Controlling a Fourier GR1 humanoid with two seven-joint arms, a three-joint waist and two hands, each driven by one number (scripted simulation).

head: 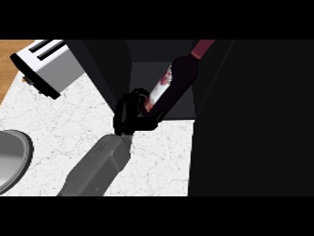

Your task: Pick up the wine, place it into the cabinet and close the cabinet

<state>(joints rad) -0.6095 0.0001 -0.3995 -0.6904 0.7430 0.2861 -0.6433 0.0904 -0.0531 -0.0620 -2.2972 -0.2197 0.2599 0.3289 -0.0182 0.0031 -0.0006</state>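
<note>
The wine bottle (178,73) is dark, with a red and white label and a dark red cap. It leans with its neck up and to the right, inside the opening of the black cabinet (105,69). My left hand (130,113) is curled round the bottle's lower end at the cabinet's front edge, and hides the base. The grey forearm comes in from the lower left. The cabinet's door (261,120) stands open as a large black panel that fills the right side of the view. My right hand does not show.
A silver toaster (47,64) with two slots sits at the upper left on the white marble counter (57,120). A grey round vessel (3,161) lies at the left edge. Wooden floor shows beyond the counter's corner.
</note>
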